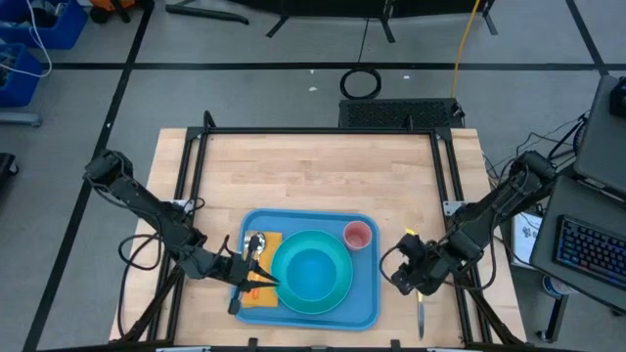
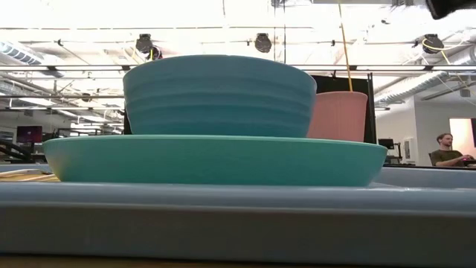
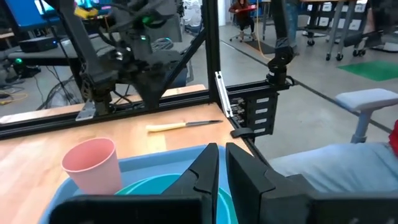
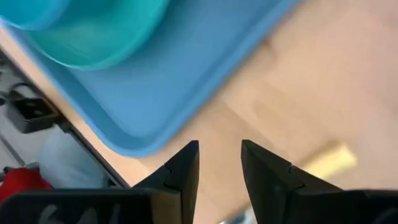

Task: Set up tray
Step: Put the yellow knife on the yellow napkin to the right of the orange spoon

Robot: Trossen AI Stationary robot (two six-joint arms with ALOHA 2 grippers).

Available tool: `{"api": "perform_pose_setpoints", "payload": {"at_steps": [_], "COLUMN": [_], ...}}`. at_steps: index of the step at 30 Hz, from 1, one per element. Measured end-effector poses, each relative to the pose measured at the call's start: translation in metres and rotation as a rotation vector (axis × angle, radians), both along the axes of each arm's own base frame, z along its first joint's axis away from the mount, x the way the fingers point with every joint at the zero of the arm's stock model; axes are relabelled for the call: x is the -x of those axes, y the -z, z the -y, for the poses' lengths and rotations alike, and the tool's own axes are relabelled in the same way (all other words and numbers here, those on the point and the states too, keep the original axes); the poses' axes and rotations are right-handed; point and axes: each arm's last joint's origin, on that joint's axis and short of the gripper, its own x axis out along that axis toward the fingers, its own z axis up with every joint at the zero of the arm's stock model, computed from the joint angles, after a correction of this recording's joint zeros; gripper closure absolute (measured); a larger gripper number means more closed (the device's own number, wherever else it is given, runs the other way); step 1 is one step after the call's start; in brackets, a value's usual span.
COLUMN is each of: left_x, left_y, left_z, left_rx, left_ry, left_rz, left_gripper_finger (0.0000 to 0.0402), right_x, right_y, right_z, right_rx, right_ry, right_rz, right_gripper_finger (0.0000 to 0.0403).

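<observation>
- The tray [image 1: 367,298] lies flat on the wooden table [image 1: 313,171], near the front edge and between the two arms, so either one can reach it.
- On the tray sit a turquoise plate [image 1: 344,284] with a bowl [image 1: 311,274] stacked in it, and a pink cup [image 1: 358,235] stands in the far right corner, clear of the plate rim.
- An orange napkin [image 1: 262,293] lies along the tray's left side beside the plate, with cutlery [image 1: 255,244] resting on it; this looks like the place-setting side.
- The left gripper [image 1: 243,277] hangs over the napkin with its fingers [image 3: 205,171] nearly closed, only a narrow gap between them. Nothing can be seen between them in the wrist view, so it probably holds nothing.
- The right gripper [image 1: 409,277] hovers over bare table just off the tray's right edge, its fingers [image 4: 183,165] apart and empty.
- A knife [image 1: 421,318] with a yellow handle lies on the table just right of the tray, near the right gripper; it is judged to be the piece left to bring in.
- The tray's raised rim stands between the knife and the inside, and the cup and plate leave only a narrow strip on that side.
</observation>
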Motion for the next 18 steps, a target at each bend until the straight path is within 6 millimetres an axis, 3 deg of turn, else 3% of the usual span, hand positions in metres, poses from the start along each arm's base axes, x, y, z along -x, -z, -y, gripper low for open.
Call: {"api": "perform_pose_setpoints", "payload": {"at_steps": [10, 18], "left_x": [-0.003, -0.003], "left_y": [0.003, 0.003], "left_z": [-0.005, -0.005], "left_rx": [-0.017, -0.019], "left_ry": [-0.021, -0.021], "left_rz": [-0.026, -0.026], "left_gripper_finger": [0.0364, 0.0364], "right_x": [0.008, 0.009], "right_y": [0.026, 0.041], "right_z": [-0.019, -0.027], "right_rx": [-0.077, -0.089], "right_ry": [0.130, 0.120], "right_rz": [-0.297, -0.458], "right_gripper_finger": [0.0294, 0.0286]}}
